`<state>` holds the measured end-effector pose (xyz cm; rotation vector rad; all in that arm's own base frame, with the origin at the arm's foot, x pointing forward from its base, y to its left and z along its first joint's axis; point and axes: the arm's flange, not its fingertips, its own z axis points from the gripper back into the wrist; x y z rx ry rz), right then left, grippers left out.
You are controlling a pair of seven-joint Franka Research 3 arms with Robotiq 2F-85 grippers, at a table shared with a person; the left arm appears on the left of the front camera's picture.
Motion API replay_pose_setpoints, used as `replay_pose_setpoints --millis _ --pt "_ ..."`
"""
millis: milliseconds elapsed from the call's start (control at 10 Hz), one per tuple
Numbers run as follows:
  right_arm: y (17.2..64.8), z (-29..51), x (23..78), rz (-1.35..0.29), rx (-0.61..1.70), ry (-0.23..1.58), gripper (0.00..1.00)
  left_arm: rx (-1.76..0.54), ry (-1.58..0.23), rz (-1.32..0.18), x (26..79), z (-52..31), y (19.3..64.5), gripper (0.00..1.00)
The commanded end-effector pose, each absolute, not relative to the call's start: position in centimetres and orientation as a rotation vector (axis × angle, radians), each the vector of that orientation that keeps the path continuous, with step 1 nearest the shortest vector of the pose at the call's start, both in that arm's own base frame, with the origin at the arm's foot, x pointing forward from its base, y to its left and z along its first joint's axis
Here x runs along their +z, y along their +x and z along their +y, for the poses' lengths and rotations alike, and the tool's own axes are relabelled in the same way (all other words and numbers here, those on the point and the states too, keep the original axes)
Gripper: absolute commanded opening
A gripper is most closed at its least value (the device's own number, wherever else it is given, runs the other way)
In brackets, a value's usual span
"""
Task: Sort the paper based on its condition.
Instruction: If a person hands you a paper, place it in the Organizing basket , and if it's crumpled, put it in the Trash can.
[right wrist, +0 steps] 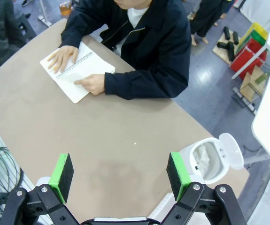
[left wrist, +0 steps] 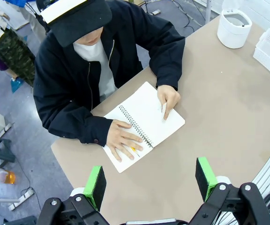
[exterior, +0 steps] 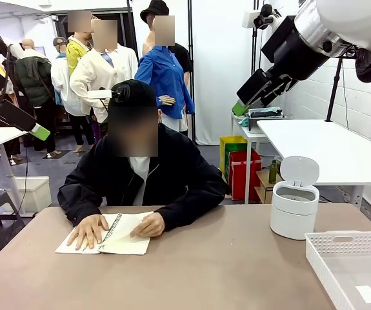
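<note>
In round white bin (right wrist: 187, 151), crumpled paper (right wrist: 201, 157)

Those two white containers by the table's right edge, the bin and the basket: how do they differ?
The bin is round with smooth solid walls; the basket is rectangular with slotted walls. The bin is taller and has a hinged lid, standing open; the basket is low and lidless. Inside the basket lies a flat white label; inside the bin, something white and crumpled. Both are white.
</note>
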<state>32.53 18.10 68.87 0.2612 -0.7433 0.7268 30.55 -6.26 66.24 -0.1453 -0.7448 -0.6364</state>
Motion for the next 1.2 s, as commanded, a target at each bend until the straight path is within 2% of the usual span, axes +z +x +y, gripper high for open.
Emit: replay_pose_setpoints --millis 0,1100 --pt "32.54 18.11 68.81 -0.742 0.725 0.263 1.0 -0.636 -0.145 -0.745 66.24 -6.25 30.57 1.0" --pt "32.54 18.11 68.81 -0.742 0.725 0.263 1.0 -0.636 -0.145 -0.745 66.24 -6.25 30.57 1.0"
